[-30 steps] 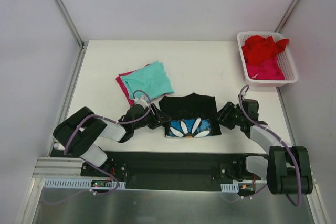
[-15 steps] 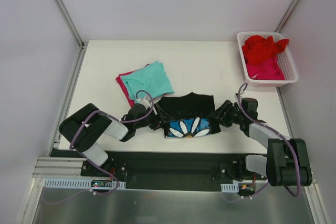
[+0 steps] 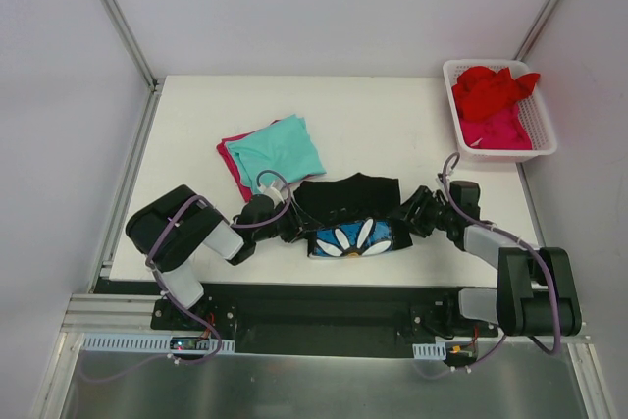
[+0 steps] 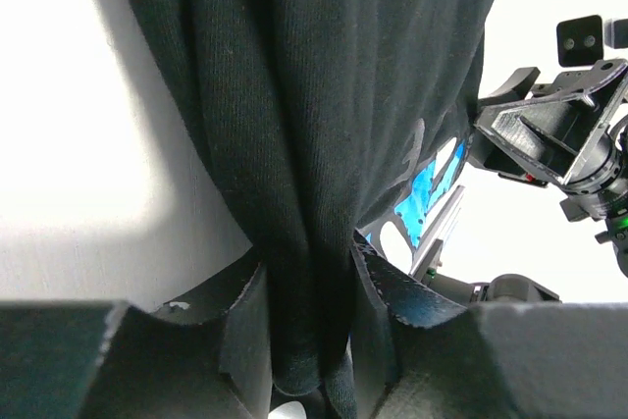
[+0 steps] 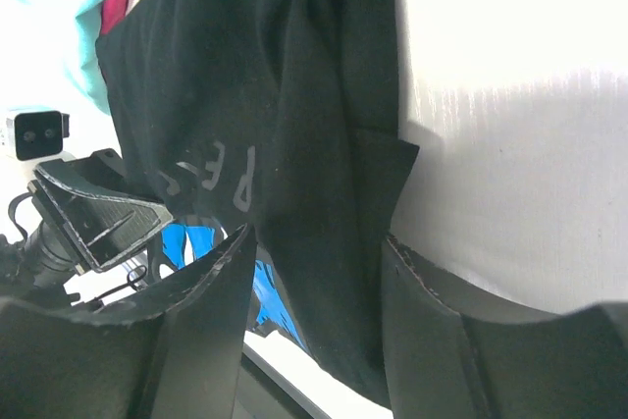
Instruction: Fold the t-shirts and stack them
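A black t-shirt (image 3: pixel 349 199) lies folded near the table's front edge, its white-and-blue flower print (image 3: pixel 353 237) facing up. My left gripper (image 3: pixel 294 226) is at its left end. In the left wrist view that gripper (image 4: pixel 309 260) is closing on a bunched fold of the black t-shirt (image 4: pixel 324 95). My right gripper (image 3: pixel 408 215) is at the shirt's right end. There its jaws (image 5: pixel 319 242) stand open astride the black cloth (image 5: pixel 285 95), with a gap on the left side. A teal t-shirt (image 3: pixel 281 148) rests folded on a red one (image 3: pixel 234 166).
A white slotted basket (image 3: pixel 543 129) at the back right holds crumpled red (image 3: pixel 491 90) and pink (image 3: pixel 498 130) shirts. Metal frame posts stand at the table's back corners. The other arm's gripper shows beyond the cloth in each wrist view.
My left gripper has slid a little toward the shirt, its arm drawing in, and its jaws are closing on the cloth. The right gripper has barely moved.
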Controlling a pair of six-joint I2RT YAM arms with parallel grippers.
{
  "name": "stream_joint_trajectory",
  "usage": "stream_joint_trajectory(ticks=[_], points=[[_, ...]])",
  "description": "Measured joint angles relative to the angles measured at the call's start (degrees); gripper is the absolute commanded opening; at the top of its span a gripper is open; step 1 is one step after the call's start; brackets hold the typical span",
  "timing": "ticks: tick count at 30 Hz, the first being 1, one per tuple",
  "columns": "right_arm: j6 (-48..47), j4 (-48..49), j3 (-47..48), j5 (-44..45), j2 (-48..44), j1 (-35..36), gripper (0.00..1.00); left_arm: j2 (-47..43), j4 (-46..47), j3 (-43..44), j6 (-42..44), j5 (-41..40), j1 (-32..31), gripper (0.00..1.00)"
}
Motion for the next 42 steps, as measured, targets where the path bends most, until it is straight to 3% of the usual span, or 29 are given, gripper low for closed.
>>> stream_joint_trajectory(ticks=[18, 34, 37, 38, 39, 42], points=[[0.3, 0.6, 7.8, -0.8, 11.1, -0.5, 0.59, 0.1, 0.3, -0.1, 0.0, 1.5, 1.5, 0.25], [7.7, 16.5, 8.7, -7.2, 21.0, 3.1, 0.58, 1.5, 1.4, -0.1, -0.2, 2.6, 1.9, 0.24], [8.0, 17.4, 8.3, -6.5, 21.0, 5.0, 0.37, 1.8, 1.8, -0.1, -0.2, 3.0, 2.3, 0.23], [8.0, 17.3, 8.2, -6.0, 21.0, 5.4, 0.14, 2.0, 1.9, -0.1, -0.3, 3.0, 2.3, 0.23], [8.0, 17.2, 8.0, -5.6, 21.0, 5.6, 0.05, 2.0, 1.9, -0.1, -0.4, 3.0, 2.3, 0.23], [8.7, 16.9, 7.4, -5.1, 20.9, 5.9, 0.01, 2.0, 1.9, -0.1, -0.4, 3.0, 2.3, 0.22]])
